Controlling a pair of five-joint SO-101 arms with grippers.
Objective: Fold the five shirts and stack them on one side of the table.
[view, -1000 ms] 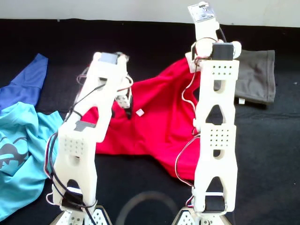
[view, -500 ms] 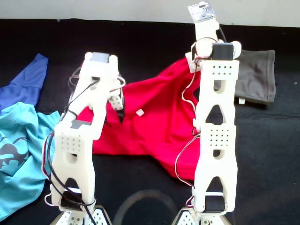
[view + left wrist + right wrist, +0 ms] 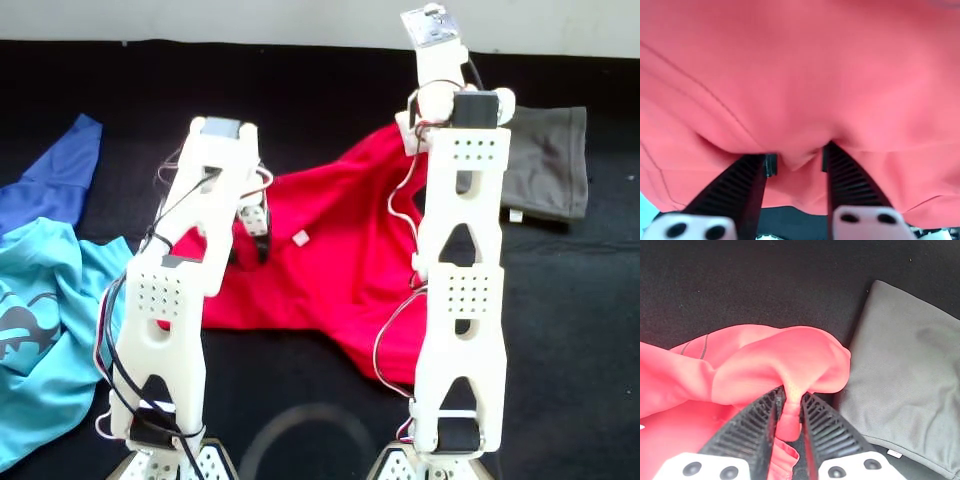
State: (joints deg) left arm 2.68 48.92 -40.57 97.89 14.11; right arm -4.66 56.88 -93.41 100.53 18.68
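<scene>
**Left Gripper Closing, Right Gripper Clamped on the Red Shirt**

**Wrist views.** The left wrist view shows the left gripper [image 3: 796,161] with its fingers [image 3: 747,185] closed part-way onto a small pucker of the red shirt [image 3: 800,75]. Cloth packs the gap between the tips. The right wrist view shows the right gripper [image 3: 790,397] with its fingers nearly pressed together, pinching a narrow fold at a rounded edge of the same shirt. The folded grey shirt [image 3: 905,370] lies flat just beside that edge, with black bench [image 3: 765,285] beyond.

**High view.** This view adds the layout.
- The red shirt lies spread across the middle of the bench, under both arms.
- The left arm [image 3: 190,290] meets its left edge. The right arm [image 3: 460,270] meets its far right corner, next to the grey shirt at the far right.
- A small white tag [image 3: 298,239] sits on the red cloth.
- A teal shirt [image 3: 50,300] and a dark blue shirt [image 3: 55,180] lie crumpled and overlapping at the left side. The teal one reaches close to the left arm.

**Edges and open room.**
- Bare bench runs along the far strip up to the pale wall [image 3: 250,20].
- Bare bench also lies to the right of the right arm, nearer than the grey shirt.
- The near hem of the red shirt leaves bare bench between the two arm bases.
</scene>
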